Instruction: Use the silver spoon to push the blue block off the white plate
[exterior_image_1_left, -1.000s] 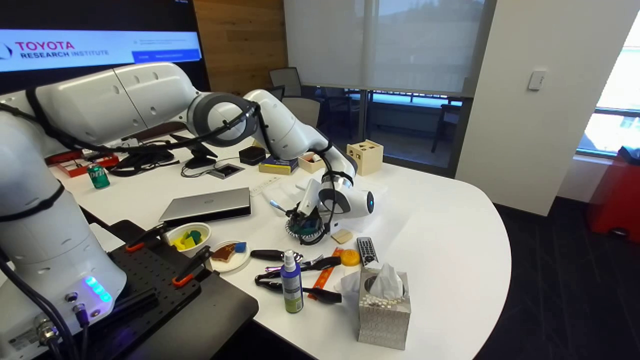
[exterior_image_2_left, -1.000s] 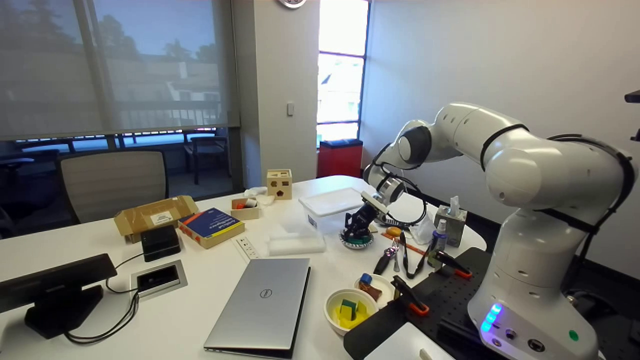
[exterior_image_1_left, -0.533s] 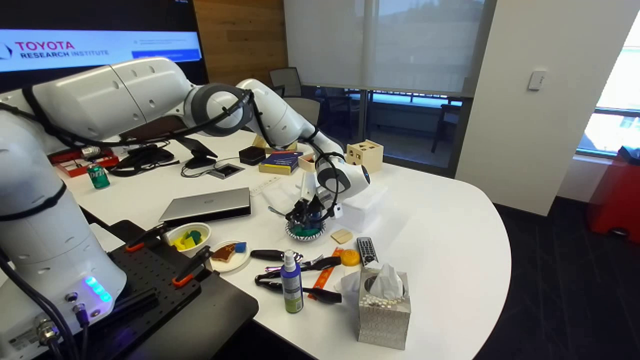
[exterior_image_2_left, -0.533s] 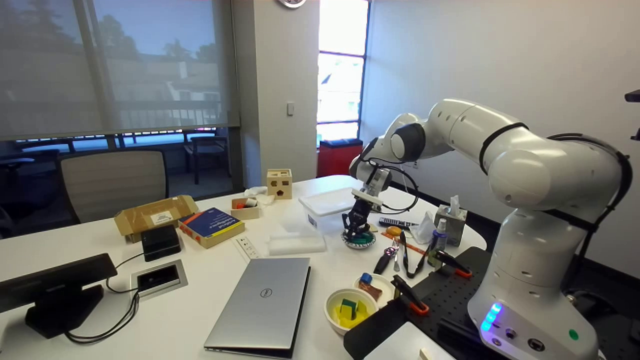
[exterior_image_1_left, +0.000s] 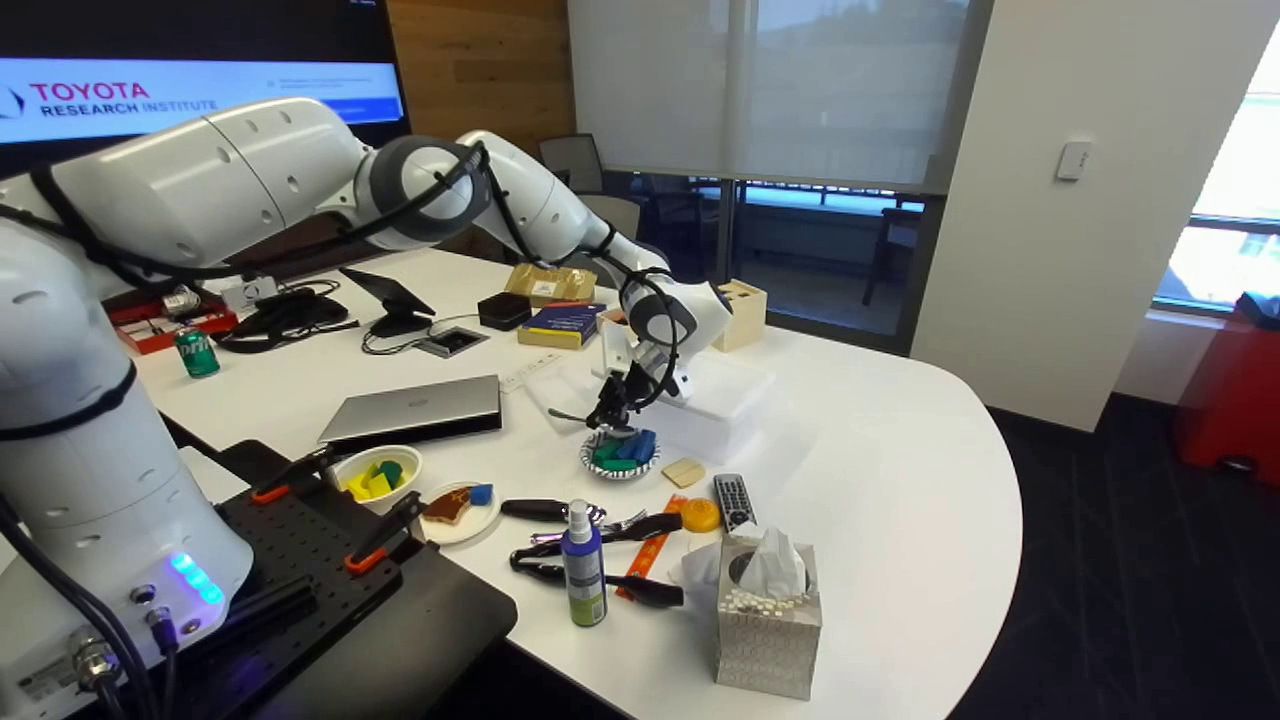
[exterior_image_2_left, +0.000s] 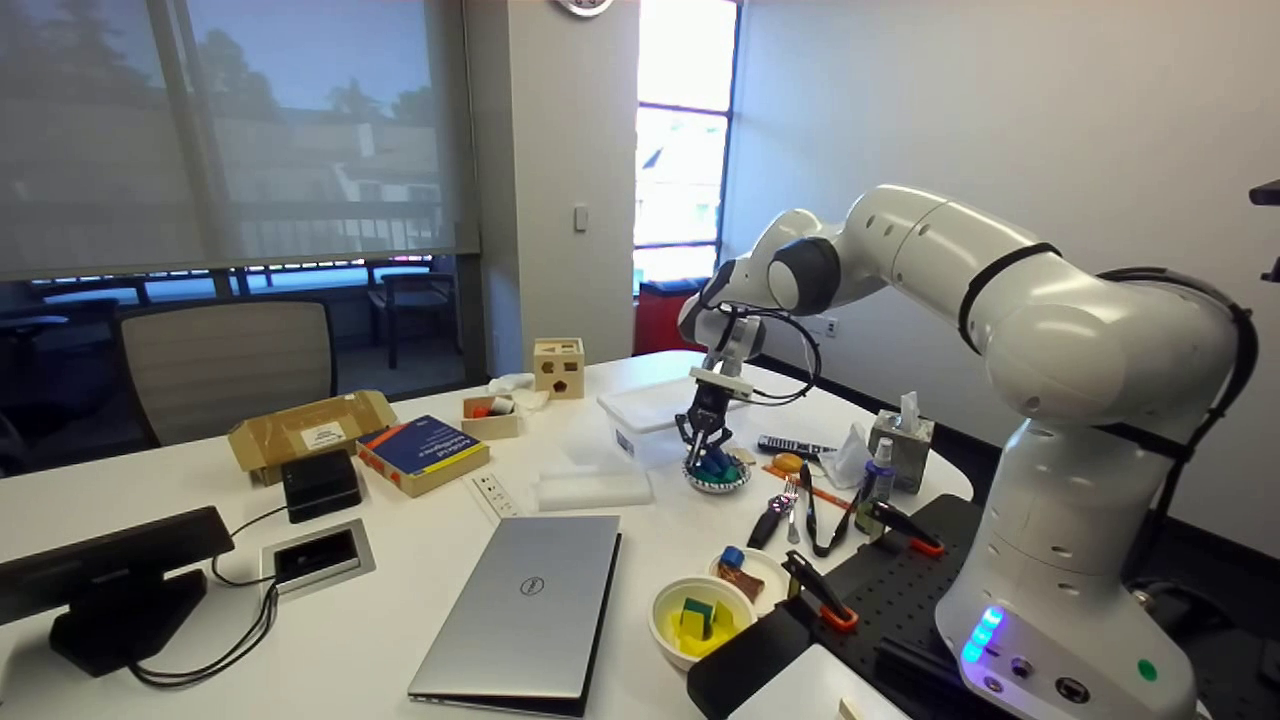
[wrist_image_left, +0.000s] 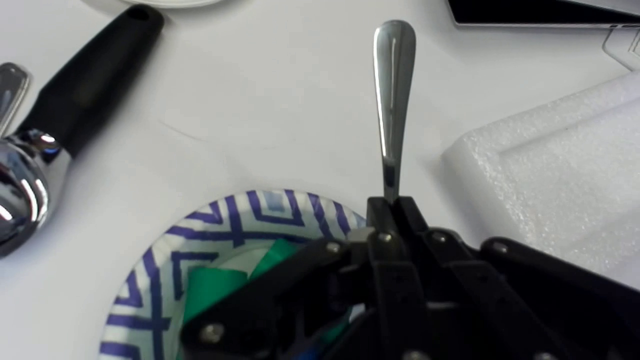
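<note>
Spoon (wrist_image_left: 393, 105) lifted higher in jaws, blue block (exterior_image_1_left: 481, 495) on white plate (exterior_image_1_left: 480, 519)

The room is bright, and so is the white table (exterior_image_1_left: 900, 520). Past its far edge, daylight comes through a window (exterior_image_2_left: 685, 175) so white that part of the outside is washed out. The big shade (exterior_image_2_left: 320, 120) lets in softer, bluish light. Past the table's round edge, the floor (exterior_image_1_left: 1060, 560) is very dark. In an exterior view the straight sides of the wall (exterior_image_1_left: 1045, 290) lean, and small words on the screen (exterior_image_1_left: 200, 90) are too fuzzy to read. In the wrist view, shadows on the table are soft. The silver spoon (wrist_image_left: 394, 75) has a shiny streak, the metal tool (wrist_image_left: 22, 200) has glare spots, and the gripper (wrist_image_left: 393, 201) is so dark its parts blend together.
</note>
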